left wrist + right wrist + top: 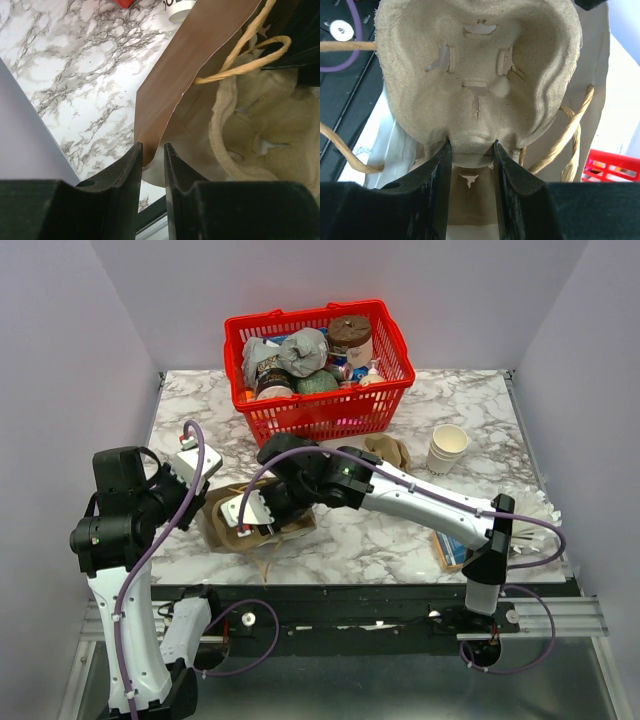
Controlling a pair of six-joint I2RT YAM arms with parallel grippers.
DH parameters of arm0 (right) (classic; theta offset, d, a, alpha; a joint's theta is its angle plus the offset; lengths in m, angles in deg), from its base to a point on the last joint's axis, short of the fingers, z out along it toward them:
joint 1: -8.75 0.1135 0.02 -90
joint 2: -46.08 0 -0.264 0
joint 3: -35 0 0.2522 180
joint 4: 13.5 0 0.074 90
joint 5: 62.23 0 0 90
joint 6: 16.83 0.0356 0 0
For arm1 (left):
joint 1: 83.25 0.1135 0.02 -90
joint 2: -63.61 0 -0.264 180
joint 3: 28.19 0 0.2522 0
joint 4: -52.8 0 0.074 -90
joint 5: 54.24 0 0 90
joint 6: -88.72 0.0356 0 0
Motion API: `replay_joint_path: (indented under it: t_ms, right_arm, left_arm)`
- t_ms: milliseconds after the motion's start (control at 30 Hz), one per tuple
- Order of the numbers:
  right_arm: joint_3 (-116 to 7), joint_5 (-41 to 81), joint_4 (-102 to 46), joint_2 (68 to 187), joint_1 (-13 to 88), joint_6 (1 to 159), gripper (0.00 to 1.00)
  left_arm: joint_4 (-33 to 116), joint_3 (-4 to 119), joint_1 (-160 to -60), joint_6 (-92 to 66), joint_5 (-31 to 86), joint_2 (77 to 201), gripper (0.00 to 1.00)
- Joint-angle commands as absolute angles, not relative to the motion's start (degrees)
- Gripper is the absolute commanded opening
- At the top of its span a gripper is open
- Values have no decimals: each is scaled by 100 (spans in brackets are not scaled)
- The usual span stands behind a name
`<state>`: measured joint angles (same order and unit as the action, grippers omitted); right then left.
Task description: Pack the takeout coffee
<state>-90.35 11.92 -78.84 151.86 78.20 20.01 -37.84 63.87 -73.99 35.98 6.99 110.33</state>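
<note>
A brown paper bag (pixel 290 523) stands near the table's front left, its mouth up. My left gripper (pixel 214 504) is part open at the bag's edge (pixel 150 117), the paper not yet pinched between its fingers (pixel 153 150). My right gripper (pixel 252 523) is shut on the rim of a tan pulp cup carrier (pixel 480 60) that sits in the bag's mouth; the carrier also shows in the left wrist view (pixel 260 120). The takeout coffee is hidden in the top view. A white edge with dark print (pixel 177 5) at the top of the left wrist view may be it; I cannot tell.
A red basket (pixel 385 390) full of goods stands at the back. A stack of lidless paper cups (pixel 447 448) stands at the right. A second pulp carrier (pixel 390 452) lies behind my right arm. A flat packet (pixel 450 550) lies at the front right edge.
</note>
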Motion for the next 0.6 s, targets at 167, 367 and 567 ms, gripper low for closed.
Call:
replay_joint_path:
  t_ms: [167,367,567]
  right_arm:
    - [-10005,1564,-9221,15735,7950,2167,1]
    - [-10058,2152,-9398,15753,8073,2026,1]
    - [-10023,2698,-9143,15770,8082,2035,1]
  left_arm:
    - [-4779,6555,-7402,3415,-245,11160,24]
    - [-4771,6528,-7402,3353,-440,11336,25]
    - [-4762,6362,-7402,3449,-440,11441,32]
